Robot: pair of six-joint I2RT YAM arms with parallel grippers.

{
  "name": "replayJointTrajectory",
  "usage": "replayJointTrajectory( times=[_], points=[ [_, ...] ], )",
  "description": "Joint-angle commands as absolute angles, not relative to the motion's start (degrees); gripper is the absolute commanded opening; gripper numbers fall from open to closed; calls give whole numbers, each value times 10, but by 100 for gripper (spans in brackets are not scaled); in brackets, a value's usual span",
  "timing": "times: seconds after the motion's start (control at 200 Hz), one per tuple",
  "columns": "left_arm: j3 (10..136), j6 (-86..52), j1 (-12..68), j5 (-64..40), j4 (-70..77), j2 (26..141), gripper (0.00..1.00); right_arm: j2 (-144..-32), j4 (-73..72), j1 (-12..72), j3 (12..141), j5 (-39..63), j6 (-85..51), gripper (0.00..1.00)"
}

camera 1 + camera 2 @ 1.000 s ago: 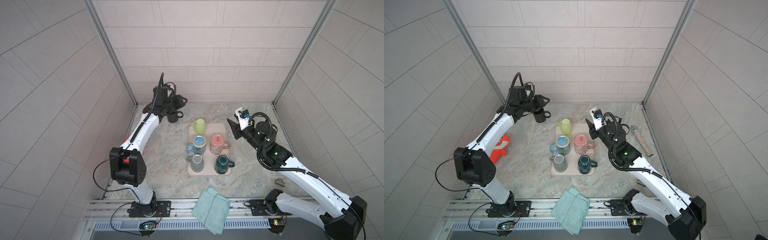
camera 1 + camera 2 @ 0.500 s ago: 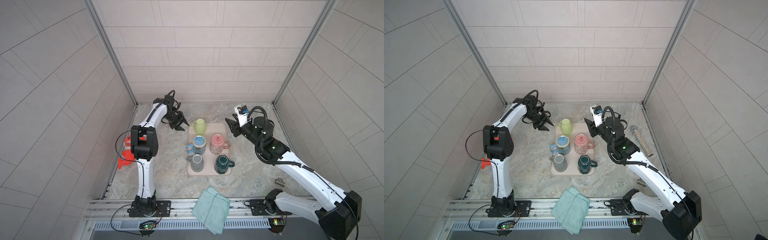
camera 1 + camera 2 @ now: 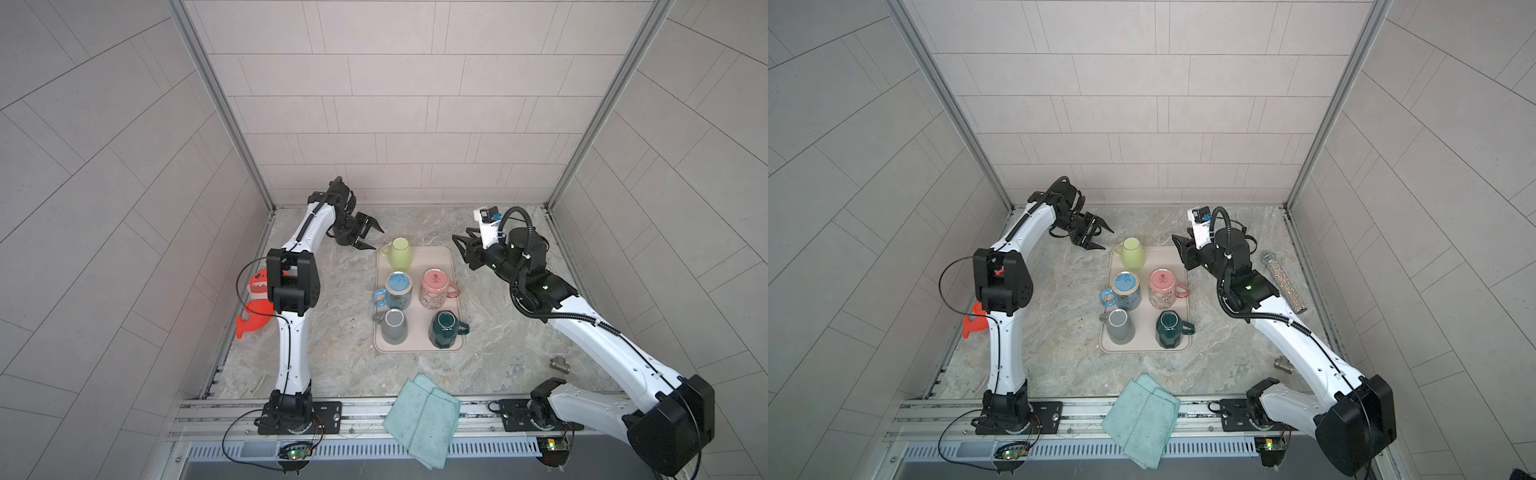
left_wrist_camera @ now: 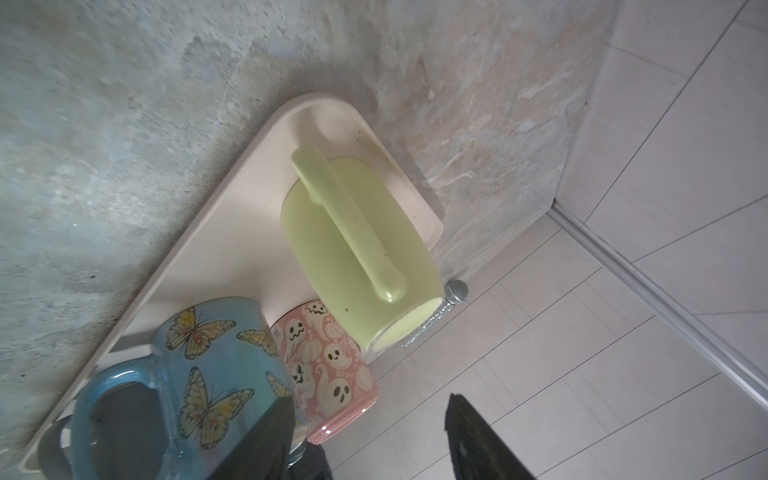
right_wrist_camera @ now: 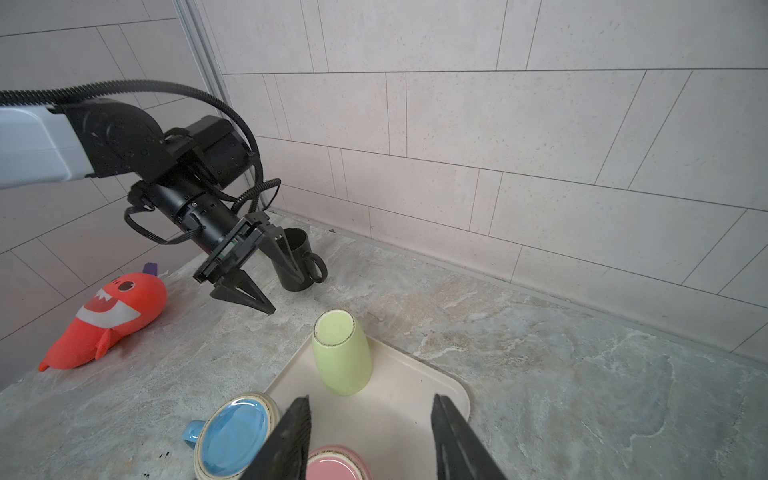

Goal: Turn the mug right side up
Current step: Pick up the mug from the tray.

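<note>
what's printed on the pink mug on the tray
Cream ghosts and pumpkins on the pink ceramic mug, clearest in the left wrist view.

Both top views look down from overhead; wrist views closely share the tray (image 4: 232,232).

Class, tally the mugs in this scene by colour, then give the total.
Green mug: 1
Blue mug: 1
Pink mug: 1
Grey mug: 1
Dark teal mug: 1
Black mug: 1
Total: 6
</note>
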State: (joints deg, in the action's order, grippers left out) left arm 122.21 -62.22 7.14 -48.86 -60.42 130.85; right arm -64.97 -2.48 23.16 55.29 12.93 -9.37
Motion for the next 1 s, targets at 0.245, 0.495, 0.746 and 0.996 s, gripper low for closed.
replayJointTrajectory(
  times=[0.245, 0.495, 0.746, 0.996],
  points=[
    [1342, -688, 69, -497, -663, 1403, 74, -663, -54, 209, 543, 165, -135, 48],
    [1351, -689, 70, -509, -692, 1421, 74, -660, -54, 202, 530, 167, -141, 48],
    [1359, -698, 89, -500, -695, 1431, 74, -658, -60, 197, 521, 171, -148, 48],
    [1372, -719, 101, -477, -688, 1445, 74, -646, -61, 190, 509, 171, -152, 48]
  ],
)
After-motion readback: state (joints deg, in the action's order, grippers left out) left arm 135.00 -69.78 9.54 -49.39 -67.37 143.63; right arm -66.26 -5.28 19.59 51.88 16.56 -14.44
